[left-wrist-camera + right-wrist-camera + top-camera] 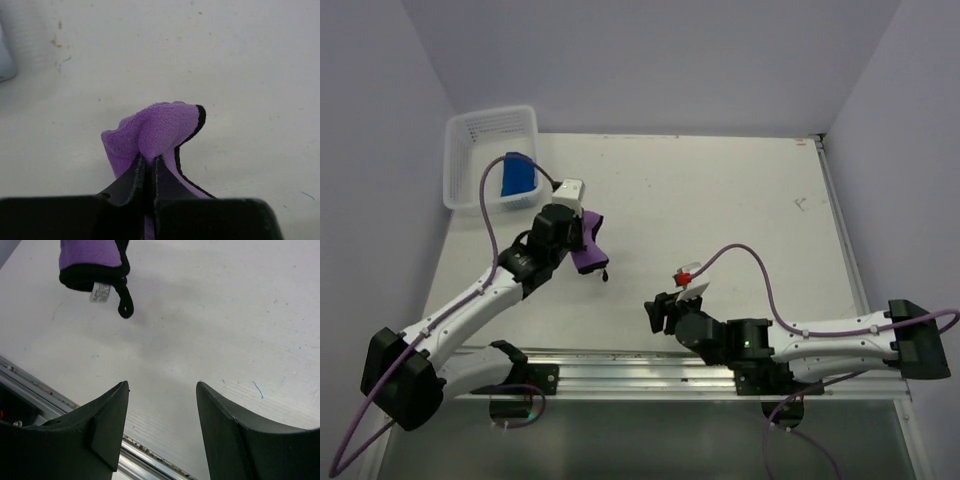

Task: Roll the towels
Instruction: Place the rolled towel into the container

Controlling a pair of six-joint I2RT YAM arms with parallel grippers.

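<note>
A purple towel (588, 253) with a black hem hangs bunched from my left gripper (582, 232), lifted above the white table (720, 200). In the left wrist view the jaws are shut on the purple towel (160, 127), its folded top poking out past the fingertips. Its lower end with a white tag shows in the right wrist view (92, 260). My right gripper (658, 312) is open and empty, low over the table's near edge, to the right of the towel. A rolled blue towel (518, 175) lies in the white basket (470, 135).
The white basket stands at the table's far left corner. A metal rail (650, 375) runs along the near edge, under my right gripper (162, 385). Purple cables loop off both arms.
</note>
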